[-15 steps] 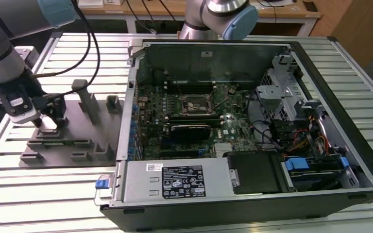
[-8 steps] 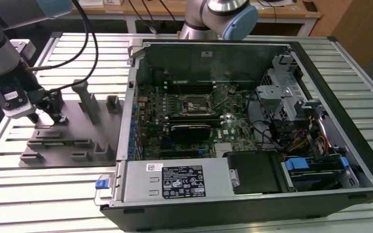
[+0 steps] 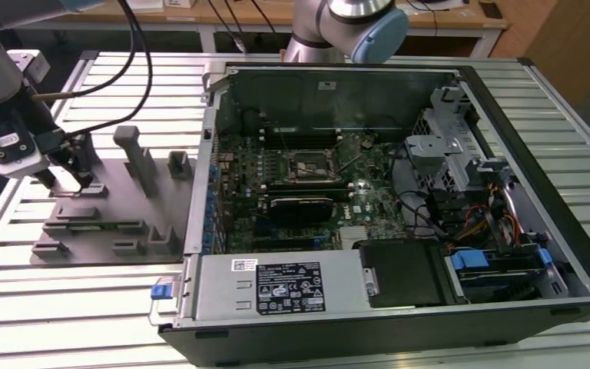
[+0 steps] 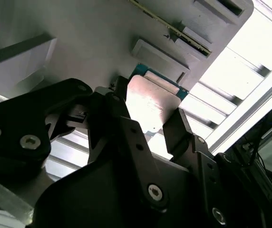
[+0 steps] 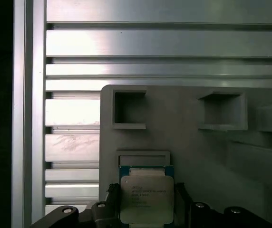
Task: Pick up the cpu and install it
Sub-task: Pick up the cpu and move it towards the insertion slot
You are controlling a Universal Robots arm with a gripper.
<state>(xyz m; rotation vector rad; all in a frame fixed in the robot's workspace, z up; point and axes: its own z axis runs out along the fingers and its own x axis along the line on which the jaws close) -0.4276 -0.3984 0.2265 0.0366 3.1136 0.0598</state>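
- Gripper (image 3: 64, 181) sits low over the grey fixture (image 3: 105, 223), at 9 o'clock from the computer case (image 3: 377, 338) in the exterior view.
- Fingers (image 5: 113, 191) are clamped on the cpu (image 5: 147, 199), one on each side edge, in both wrist views.
- cpu is flat, metal top up, just beside a small raised block (image 5: 143, 158) of the fixture; cannot tell if it is lifted off.
- Socket (image 3: 309, 164) is inside the case, at 3 o'clock from the gripper, well apart.
- Fixture and case stand on the slatted table (image 3: 70, 307).
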